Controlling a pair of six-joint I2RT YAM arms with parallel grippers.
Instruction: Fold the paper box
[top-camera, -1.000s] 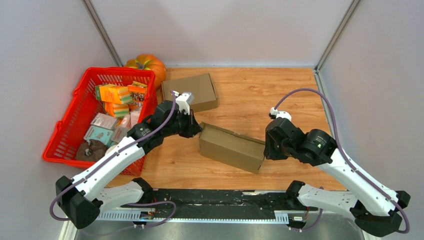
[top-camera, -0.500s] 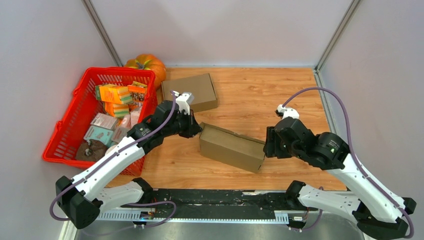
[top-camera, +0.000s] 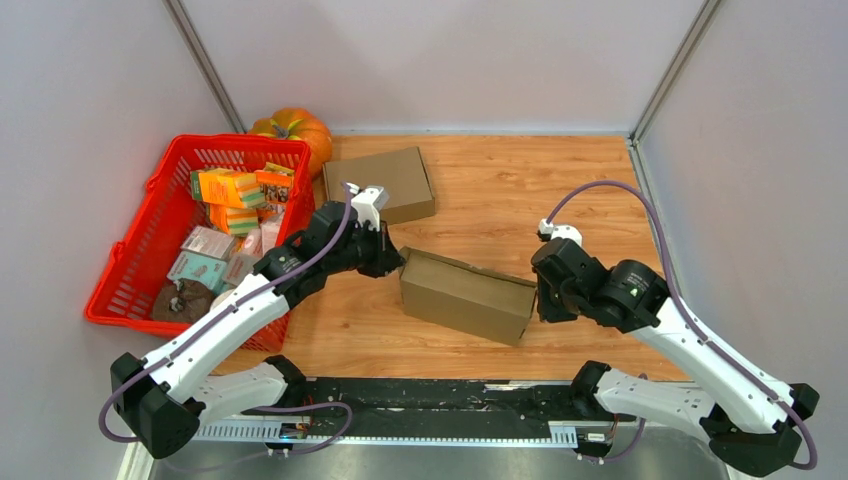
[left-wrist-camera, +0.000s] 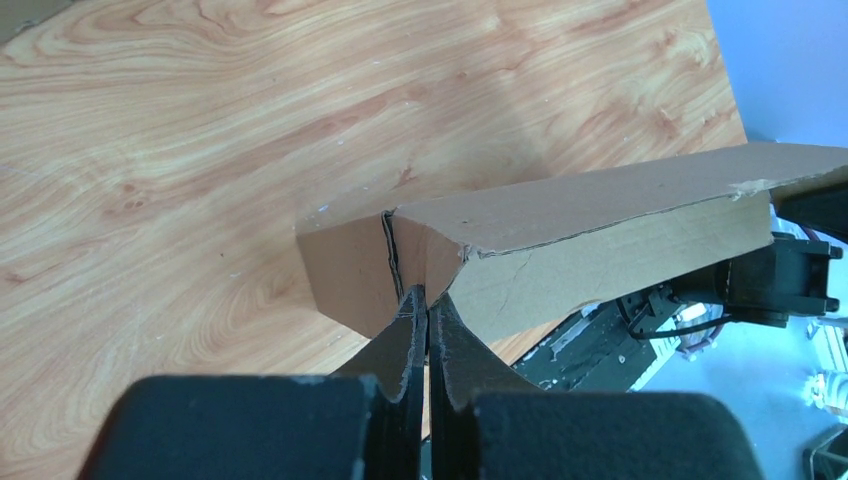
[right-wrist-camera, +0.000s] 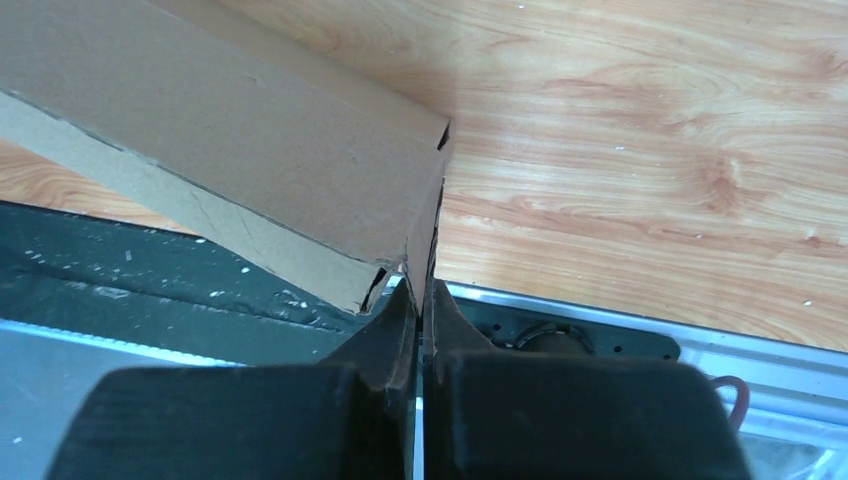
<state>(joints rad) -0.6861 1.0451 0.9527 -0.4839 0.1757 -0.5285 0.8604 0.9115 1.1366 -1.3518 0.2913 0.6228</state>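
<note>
Left wrist view: left gripper (left-wrist-camera: 427, 297) is pinched fully shut, with the thin end edge of the brown cardboard box (left-wrist-camera: 600, 225) caught between its fingertips at the seam of the near end.
Right wrist view: right gripper (right-wrist-camera: 420, 287) is closed just as tight and nips the end flap at the box's opposite corner, above the table's front rail.
Box: long and shallow, it spans the gap between the two grippers. It slants across the middle of the wooden table (top-camera: 520, 190), with its right end nearer the arm bases.
Second carton (top-camera: 380, 185): lies flat just behind the left wrist, apart from the held box.
Basket (top-camera: 240, 141): red plastic, stands at the table's left side beside the left arm and is filled with small packets.
Pumpkin (top-camera: 295, 128): orange, sits in the far left corner, touching the basket's back rim.
</note>
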